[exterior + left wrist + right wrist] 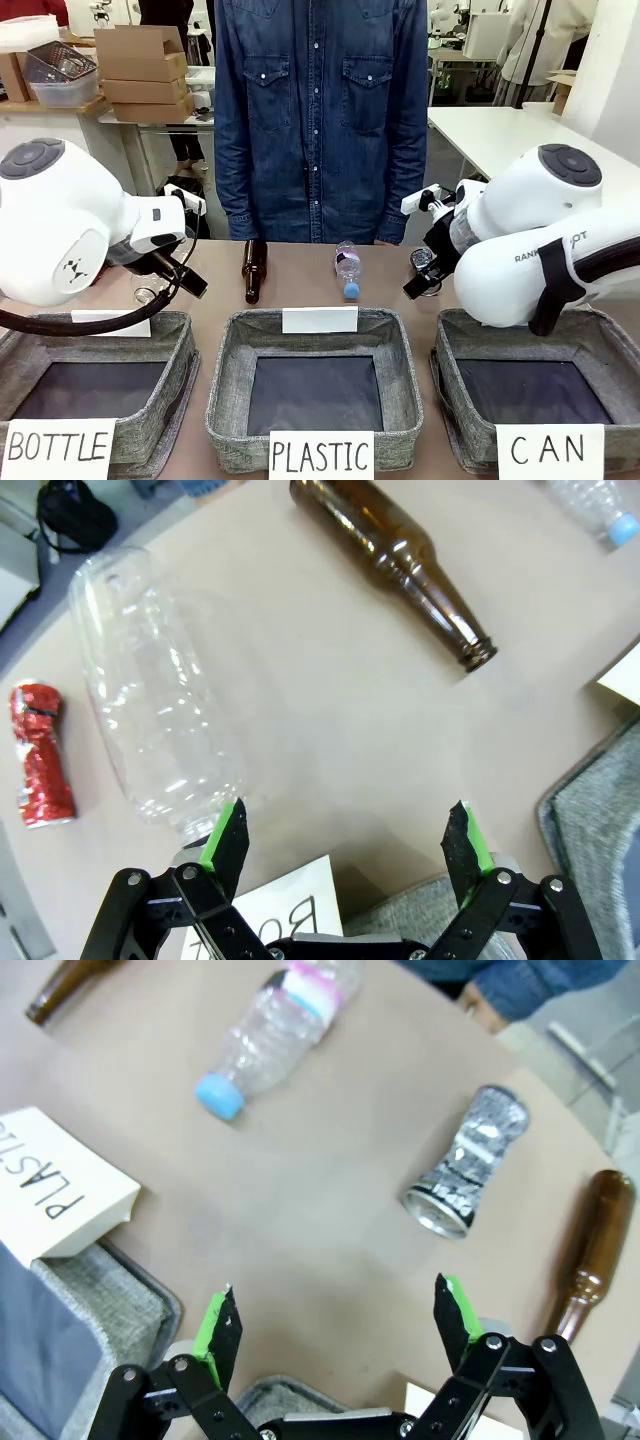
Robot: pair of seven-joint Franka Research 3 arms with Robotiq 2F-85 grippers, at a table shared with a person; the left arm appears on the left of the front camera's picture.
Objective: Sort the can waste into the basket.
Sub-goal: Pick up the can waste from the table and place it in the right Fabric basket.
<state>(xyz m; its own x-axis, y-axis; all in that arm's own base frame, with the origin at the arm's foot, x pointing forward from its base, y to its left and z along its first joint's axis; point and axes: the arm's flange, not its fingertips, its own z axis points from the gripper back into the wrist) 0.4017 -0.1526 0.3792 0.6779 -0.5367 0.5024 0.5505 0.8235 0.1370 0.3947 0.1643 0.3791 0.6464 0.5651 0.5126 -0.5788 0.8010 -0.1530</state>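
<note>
A dented silver can with dark print [468,1175] lies on its side on the tan table, just ahead of my right gripper [335,1325] and a little right of it. That gripper is open and holds nothing. A crushed red can [40,755] lies at the far left of the left wrist view, beside a clear plastic bottle [150,700]. My left gripper [345,845] is open and empty above bare table. In the front view the grey basket marked CAN [447,400] stands at the front right, under my right arm, whose gripper [425,275] hangs over its far rim.
Baskets marked BOTTLE [170,340] and PLASTIC [225,400] stand left and middle. A brown bottle [255,270] and a small plastic bottle with a blue cap [347,268] lie behind them. Another brown bottle [590,1250] lies right of the silver can. A person in a denim shirt [320,120] stands at the far edge.
</note>
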